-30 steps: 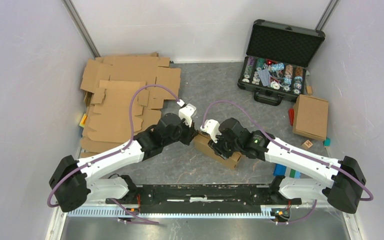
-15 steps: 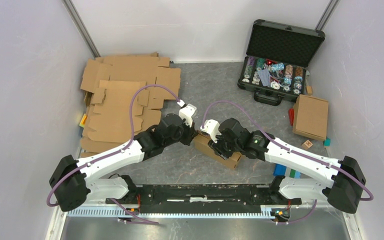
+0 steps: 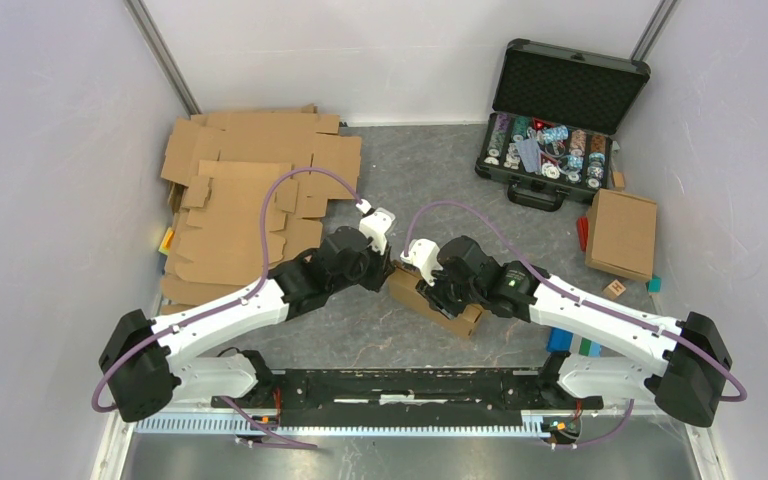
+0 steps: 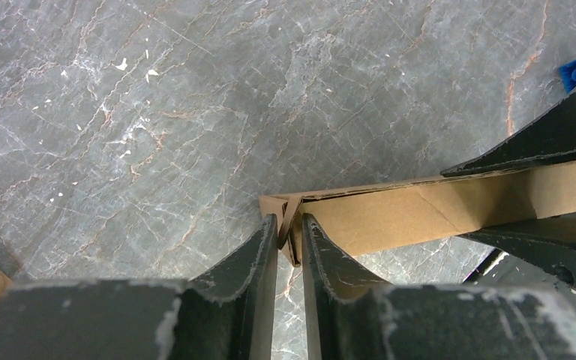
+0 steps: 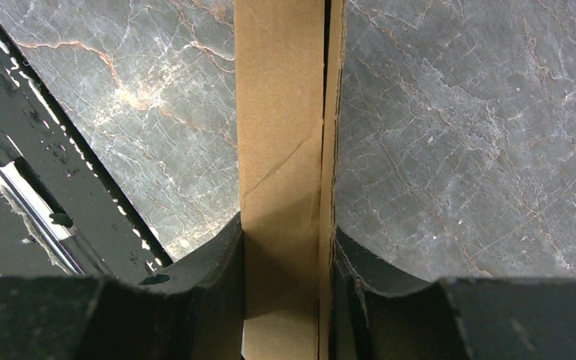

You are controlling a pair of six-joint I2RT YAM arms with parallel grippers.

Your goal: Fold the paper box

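The paper box (image 3: pixel 457 319) is a brown cardboard piece held low over the grey marbled table, between the two arms. My right gripper (image 3: pixel 438 295) is shut across its narrow body; in the right wrist view the box (image 5: pixel 281 112) runs straight up between both fingers (image 5: pixel 217 259). My left gripper (image 3: pixel 388 268) is at the box's left end. In the left wrist view its jaws (image 4: pixel 289 221) stand nearly together, with the folded corner flap of the box (image 4: pixel 390 217) loose between the tips. The right arm's dark fingers (image 4: pixel 540 139) clamp the box farther along.
A pile of flat cardboard blanks (image 3: pixel 250 200) lies at the back left. An open black case of poker chips (image 3: pixel 555 140) stands at the back right, with a folded box (image 3: pixel 620 232) in front of it. Small coloured blocks (image 3: pixel 563 340) lie near the right arm's base.
The left wrist has edged a touch toward the box. The box and the right arm have not moved.
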